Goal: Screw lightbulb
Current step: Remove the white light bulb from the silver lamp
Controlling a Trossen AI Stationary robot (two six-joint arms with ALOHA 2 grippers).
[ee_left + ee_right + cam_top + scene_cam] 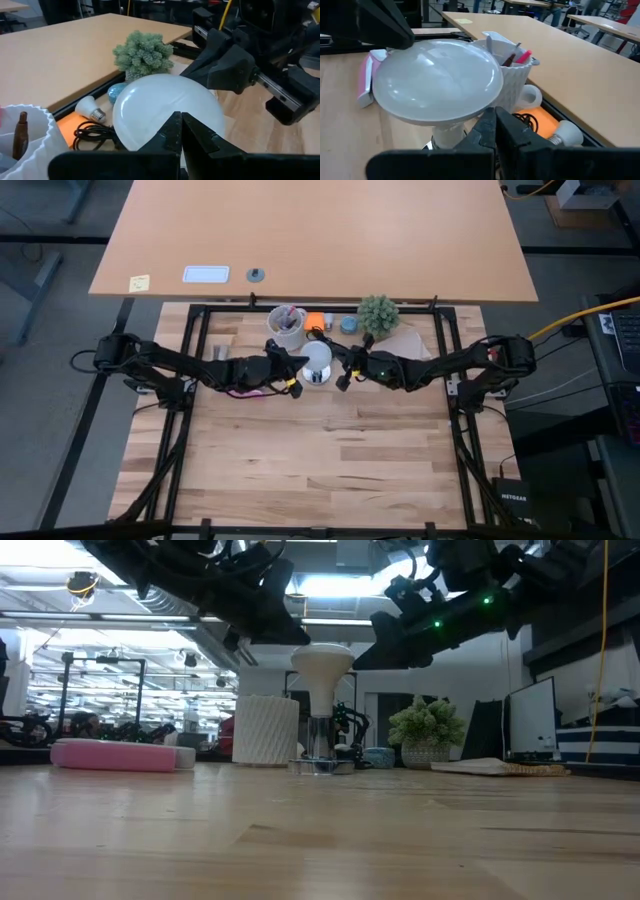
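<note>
From above, the table (300, 470) carries both arms meeting at the lightbulb (318, 357), upright mid-table beside the white cup (288, 328). The low view shows its stem in a fitting (322, 764). Left gripper (181, 131) and right gripper (495, 126) have fingers together, just short of the globe.

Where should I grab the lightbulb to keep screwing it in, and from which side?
Grip the lightbulb across its wide white dome, coming from above. It stands upright, and its narrow neck runs down into the silvery fitting, so probably only the dome gives room to turn.
</note>
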